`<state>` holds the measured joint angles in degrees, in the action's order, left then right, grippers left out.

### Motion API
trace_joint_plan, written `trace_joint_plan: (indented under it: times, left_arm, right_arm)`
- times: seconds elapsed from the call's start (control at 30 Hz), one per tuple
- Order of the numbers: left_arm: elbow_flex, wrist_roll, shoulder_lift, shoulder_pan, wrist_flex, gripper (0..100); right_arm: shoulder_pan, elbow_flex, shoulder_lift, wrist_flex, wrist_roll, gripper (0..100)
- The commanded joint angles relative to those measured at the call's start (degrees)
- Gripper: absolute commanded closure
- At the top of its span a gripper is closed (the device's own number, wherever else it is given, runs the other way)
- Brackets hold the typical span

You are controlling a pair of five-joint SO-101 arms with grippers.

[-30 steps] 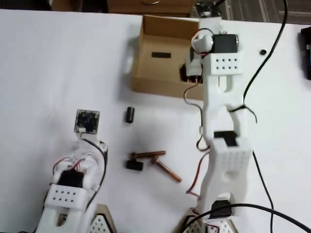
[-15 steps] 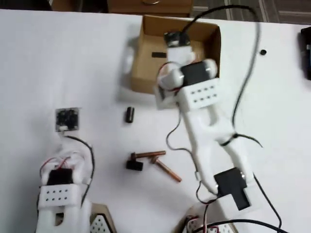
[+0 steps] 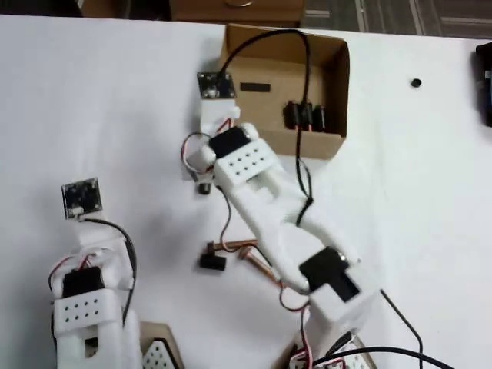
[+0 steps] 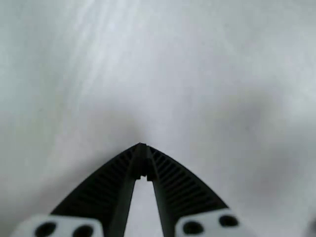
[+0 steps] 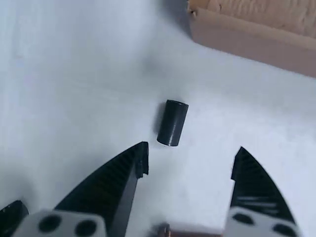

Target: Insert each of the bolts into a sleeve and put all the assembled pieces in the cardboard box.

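Note:
A loose black sleeve [image 5: 173, 122] lies on the white table just short of the cardboard box [image 5: 256, 37]. My right gripper [image 5: 192, 158] hovers open over it, the sleeve just ahead of the fingertips [image 5: 136, 163]. In the high view the right arm [image 3: 261, 192] stretches from the front right and covers most of that sleeve [image 3: 204, 187]. Assembled pieces [image 3: 304, 115] rest inside the box [image 3: 231, 123]. Two copper bolts [image 3: 238, 247] and another black sleeve [image 3: 213, 262] lie by the arm. My left gripper [image 4: 141, 150] is shut over bare table.
The left arm [image 3: 84, 292] stands at the front left, apart from the parts. A small black bit [image 3: 416, 82] lies at the back right, and a dark object [image 3: 484, 73] sits at the right edge. A bolt end [image 5: 165, 229] shows beneath the right gripper.
The right arm swung left from over the box to above the loose sleeve, uncovering the pieces in the box. The left arm drew back toward the front left.

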<state>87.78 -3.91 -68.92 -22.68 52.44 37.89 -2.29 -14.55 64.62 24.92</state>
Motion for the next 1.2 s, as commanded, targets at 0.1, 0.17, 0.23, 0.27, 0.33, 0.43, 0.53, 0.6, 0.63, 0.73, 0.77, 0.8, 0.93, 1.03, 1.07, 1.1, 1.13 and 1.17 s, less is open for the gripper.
trace_joint_plan:
  times: [0.1, 0.17, 0.23, 0.27, 0.33, 0.43, 0.53, 0.6, 0.63, 0.73, 0.77, 0.8, 0.93, 1.03, 1.07, 1.1, 1.13, 1.17]
  left_arm:
    - [-2.7, 0.0, -0.6, -0.4, 0.3, 98]
    - [-2.7, 0.0, -0.6, -0.4, 0.3, 98]
    - [-2.7, 0.0, -0.6, -0.4, 0.2, 98]
    - [-2.6, 0.0, -0.6, -0.4, -0.3, 98]
    - [-2.2, 0.0, -0.6, -0.4, -1.0, 98]
    - [-2.0, 0.0, -0.6, -0.4, -1.7, 98]
    - [-2.0, 0.0, -0.6, -0.4, -1.7, 98]
    - [-2.0, 0.0, -0.6, -0.4, -1.7, 98]
    - [-2.0, 0.0, -0.6, -0.4, -1.7, 98]
    - [-2.0, 0.0, -0.6, -0.4, -1.7, 98]
    - [-2.0, 0.0, -0.6, -0.4, -1.7, 98]
    - [-2.0, 0.0, -0.6, -0.4, -1.7, 98]
    - [-2.0, 0.0, -0.6, -0.4, -1.7, 98]
    - [-2.0, 0.0, -0.6, -0.4, -1.7, 98]
    - [-2.1, 0.0, -0.6, -0.4, -1.6, 98]
    - [-2.1, 0.0, -0.6, -0.4, -1.6, 98]
    - [-2.1, 0.0, -0.6, -0.4, -1.5, 98]
    - [-2.1, 0.0, -0.6, -0.4, -1.4, 98]
  right_arm:
    - [0.2, -6.1, -9.4, -3.8, 1.0, 73.3]
    - [0.0, -9.1, -13.1, -3.7, 1.0, 73.3]
    - [0.1, -11.9, -16.0, -3.6, 0.8, 73.3]
    - [0.2, -13.1, -17.1, -3.6, 0.8, 73.3]
    - [0.2, -14.9, -18.9, -3.6, 0.8, 73.3]
    - [0.2, -16.1, -20.6, -1.6, 0.8, 73.3]
    - [0.2, -16.2, -21.7, -0.7, 0.9, 73.3]
    - [0.2, -16.3, -22.3, -0.6, 0.9, 73.4]
    - [0.2, -16.3, -22.6, -0.6, 0.9, 73.4]
    - [1.1, -16.2, -23.8, -0.3, 0.9, 73.4]
    - [1.5, -16.2, -24.0, 0.3, 1.0, 73.4]
    - [2.0, -16.3, -24.4, 0.9, 1.1, 73.4]
    - [3.1, -16.3, -25.0, 2.7, 1.1, 73.5]
    - [3.4, -16.3, -24.9, 4.1, 1.1, 79.6]
    - [3.4, -16.3, -24.9, 4.1, 1.1, 82.8]
    - [3.4, -16.3, -24.9, 4.2, 1.1, 86.1]
    - [3.2, -16.3, -24.9, 4.2, 1.1, 89.0]
    - [3.2, -16.3, -25.0, 4.2, 1.1, 92.0]
